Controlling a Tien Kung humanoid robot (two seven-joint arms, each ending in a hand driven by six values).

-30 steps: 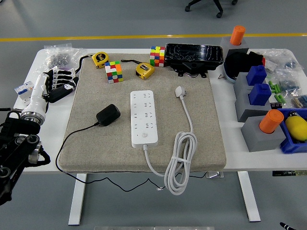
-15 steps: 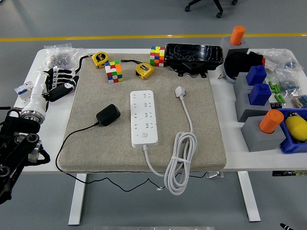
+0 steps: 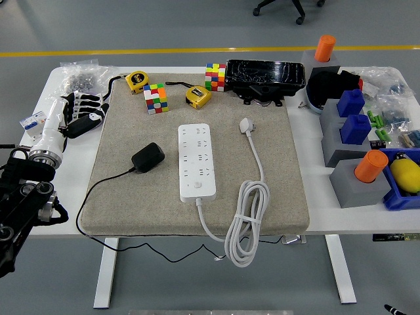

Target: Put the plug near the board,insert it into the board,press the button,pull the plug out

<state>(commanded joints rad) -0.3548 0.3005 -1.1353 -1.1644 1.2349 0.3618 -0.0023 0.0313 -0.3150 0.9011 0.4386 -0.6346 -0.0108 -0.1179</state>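
Almost nothing had moved since the earlier frame: the left hand (image 3: 79,108) lay well left of the power strip (image 3: 197,162), fingers loosely extended and empty, while one black plug (image 3: 148,157) lay unplugged just left of that strip, consistent with either task end.

A white table (image 3: 341,226) stands on grey floor (image 3: 164,26) crossed by a yellow line (image 3: 131,52).

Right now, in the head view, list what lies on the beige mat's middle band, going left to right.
Black power adapter plug → white power strip board → white three-pin plug on its white cable. The robot's left hand rests off the mat at the table's left edge.
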